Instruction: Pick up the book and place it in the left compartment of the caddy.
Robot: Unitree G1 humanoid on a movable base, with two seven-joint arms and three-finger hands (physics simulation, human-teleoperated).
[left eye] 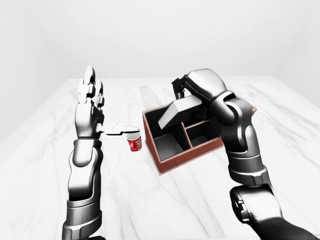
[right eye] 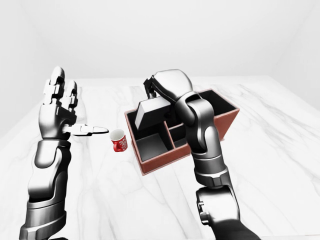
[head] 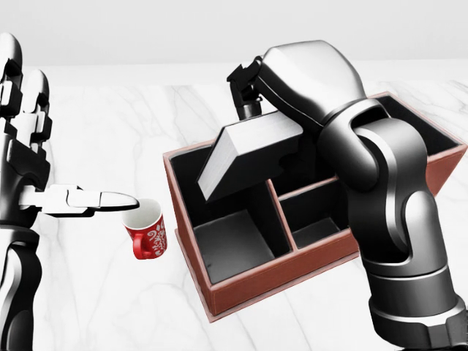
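Right hand [head: 252,91] fingers clamped on book [head: 245,150], book tilted over left compartment of red-brown caddy [head: 241,289], left hand [head: 29,157] raised, fingers spread, thumb over red mug [head: 147,229], marble table [head: 110,292].

Table [left eye: 165,200]: a broad white marble slab with faint grey veining, filling the lower two thirds of both eye views and running from 6 o'clock up to a straight far edge about a third of the way down from the top.
Far wall [left eye: 160,35]: plain pale grey-white, unmarked, spanning 10 to 2 o'clock above the table's far edge.
Side walls [right eye: 20,60]: the same bare pale surface, closing in at 9 and 3 o'clock.
Light: soft, even and diffuse, casting only faint shadows on the marble.
Floor: hidden beneath the table.
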